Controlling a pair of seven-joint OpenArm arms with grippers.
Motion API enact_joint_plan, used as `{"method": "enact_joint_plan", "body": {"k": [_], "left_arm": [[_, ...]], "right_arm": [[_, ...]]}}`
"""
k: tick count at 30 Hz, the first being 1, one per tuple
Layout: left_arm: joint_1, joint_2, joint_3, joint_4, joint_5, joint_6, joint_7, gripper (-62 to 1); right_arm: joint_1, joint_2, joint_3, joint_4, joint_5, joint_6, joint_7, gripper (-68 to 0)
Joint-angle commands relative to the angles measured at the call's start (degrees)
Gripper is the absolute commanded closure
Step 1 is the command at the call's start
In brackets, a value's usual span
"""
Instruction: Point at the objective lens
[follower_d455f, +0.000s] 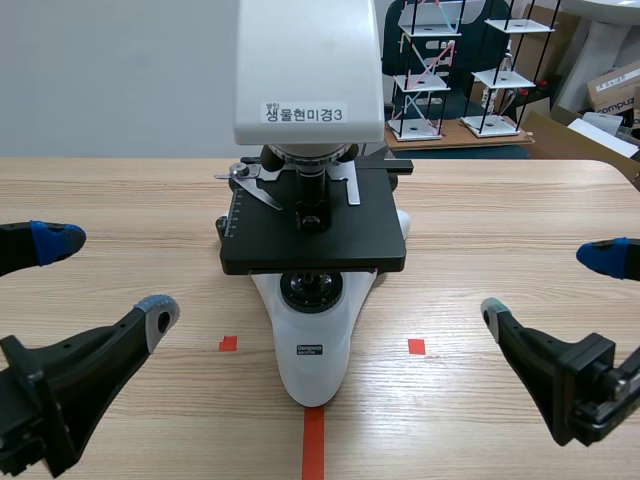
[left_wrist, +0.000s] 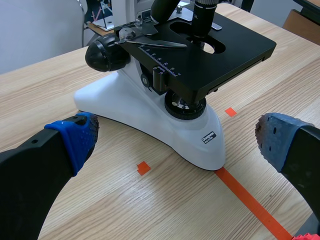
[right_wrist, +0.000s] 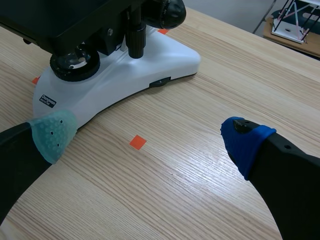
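A light wooden counter (follower_d455f: 520, 230) stretches away from me. Past its far edge, to my right, a small tower of white shelves on thin black rods (follower_d455f: 418, 82) stands beside a second tower (follower_d455f: 505, 77) like it, both on a low wooden board (follower_d455f: 470, 135). Further right sits a brown cardboard box (follower_d455f: 612, 90).

Lab, microscope (follower_d455f: 312, 232), stick towers (follower_d455f: 500, 75) behind
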Motion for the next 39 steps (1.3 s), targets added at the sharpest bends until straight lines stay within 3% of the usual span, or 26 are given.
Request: {"method": "enact_joint_plan", "body": {"k": [1, 19, 20, 24, 31, 32, 39], "left_arm": [[0.1, 0.0, 0.0, 1.1, -0.3, -0.2, -0.8, -62.3], [-0.9, -0.1, 0.2, 1.0, -0.3, -0.2, -0.6, -62.3], [-1.3, -0.5, 0.4, 1.0, -0.3, -0.2, -0.3, -58.7], [-3.7, -3.6, 2.6, 1.0, -0.4, -0.8, -0.4, -32.2], [-9.9, -8.2, 8.2, 0.8, -0.4, -0.8, -0.4, -6.1], [-11.1, -8.6, 9.2, 0.6, -0.4, -0.8, -0.4, -3.2], [-20.3, -9.1, 16.2, -1.9, -0.4, -0.5, 2.2, -2.9]], "right_arm": [[0.2, 0.3, 0.4, 0.9, 0.5, -0.2, 0.9, -64.2], [0.2, 0.3, 0.4, 0.9, 0.5, -0.2, 0.9, -64.2], [0.2, 0.3, 0.4, 0.9, 0.5, -0.2, 0.9, -64.2], [0.2, 0.3, 0.4, 0.9, 0.4, -0.2, 0.8, -64.2], [0.2, 0.3, 0.4, 0.9, 0.4, -0.2, 0.8, -64.2], [0.2, 0.3, 0.4, 0.9, 0.4, -0.2, 0.8, -64.2], [0.2, 0.3, 0.4, 0.9, 0.4, -0.2, 0.8, -64.2]]}}
